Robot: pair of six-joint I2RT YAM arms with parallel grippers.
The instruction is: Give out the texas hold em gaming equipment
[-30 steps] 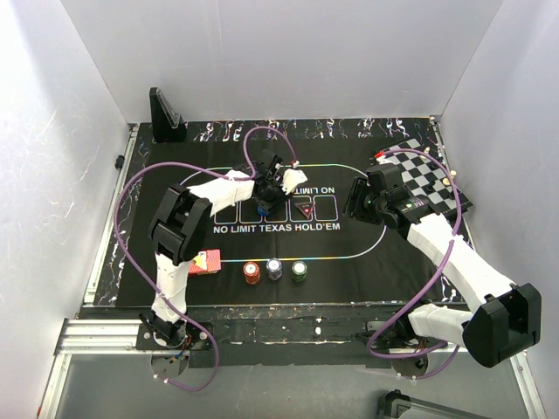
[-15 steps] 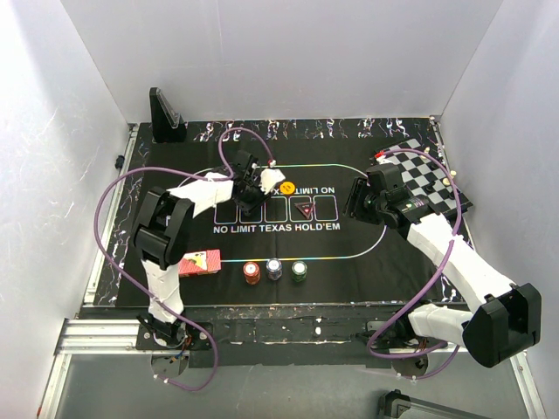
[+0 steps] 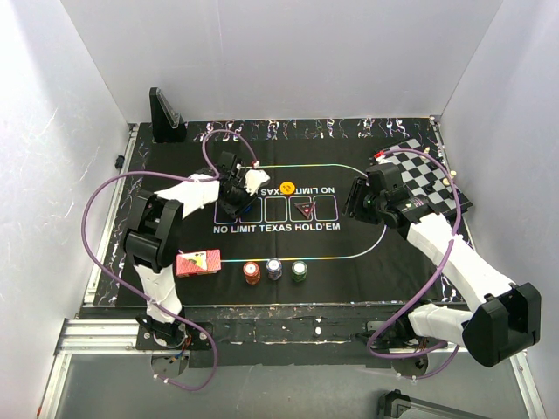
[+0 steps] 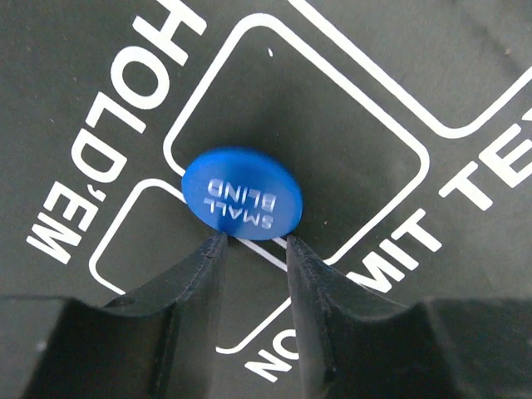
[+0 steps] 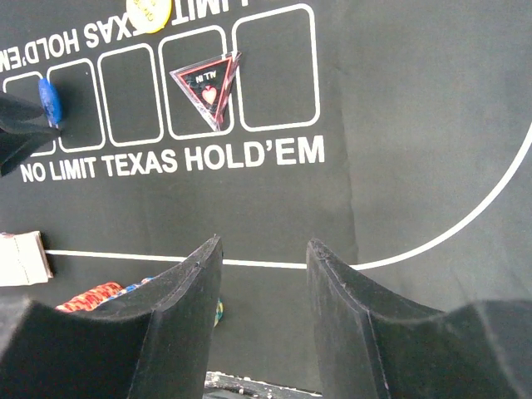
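Note:
A blue round chip (image 4: 241, 193) printed "SMALL BLIND" is pinched by its edge between the tips of my left gripper (image 4: 253, 239), which is shut on it. It hangs over the left card boxes of the black mat (image 3: 175, 218); in the right wrist view the blue chip (image 5: 50, 101) shows at far left. The left gripper (image 3: 236, 195) is at the mat's left-centre. The yellow button (image 3: 286, 187) and the dark triangular marker (image 3: 304, 208) lie on the mat. My right gripper (image 3: 354, 199) (image 5: 262, 245) is open and holds nothing.
A red-backed card deck (image 3: 198, 262) lies near the front left. Three chip stacks (image 3: 274, 270) stand in a row beside it. A chessboard (image 3: 428, 179) sits at the back right, and a black stand (image 3: 164, 113) at the back left corner.
My left arm has swung leftward with the blue chip, from the middle card boxes to the left end of the row. The right arm has stayed in place.

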